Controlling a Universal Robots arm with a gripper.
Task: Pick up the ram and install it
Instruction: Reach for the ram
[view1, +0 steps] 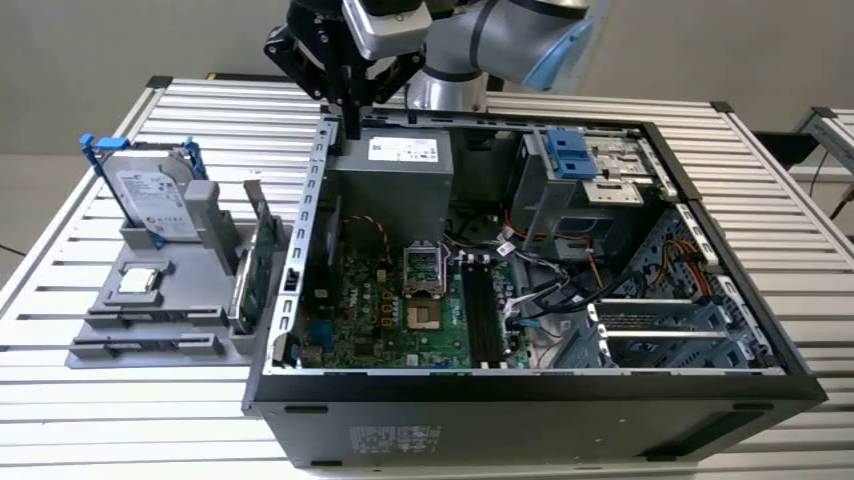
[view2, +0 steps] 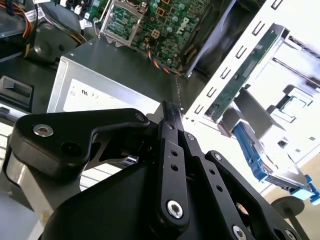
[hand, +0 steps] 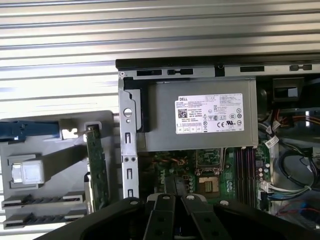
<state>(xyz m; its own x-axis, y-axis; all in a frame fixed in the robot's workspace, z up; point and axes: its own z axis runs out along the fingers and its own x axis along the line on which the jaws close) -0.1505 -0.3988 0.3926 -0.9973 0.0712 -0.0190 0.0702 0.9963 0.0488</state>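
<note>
I judge the pick-up has not yet begun: my claw (view1: 352, 128) has its fingers (view2: 172, 145) pressed together with nothing between them. It hangs over the rear corner of the open computer case (view1: 287, 300), just above the grey power supply (view1: 400, 170). In the second wrist view the closed tips point down at that supply's edge, with the motherboard (hand: 172, 165) beyond. The ram (view1: 147, 346), as best I can make out, is the dark narrow strip seated on edge in the front slot of the grey fixture (view1: 200, 255). There is a second, similar slot just behind it, and I cannot tell for sure which one is filled. The fixture sits on the slatted worktop (view1: 80, 420) outside the case, toward the exterior view's left. That puts the ram well apart from my claw and much lower. The hard drive (view1: 150, 198) in its blue bracket and the upright green card (view1: 263, 250) stand on the same fixture, nearer to me than the ram. As I see it, grasping the ram calls for spreading the fingers and lining them across the strip's thin faces. It also calls for coming down clear of the green card beside it. The memory slots (view1: 477, 305) in the case look dark and I cannot tell what they hold.
</note>
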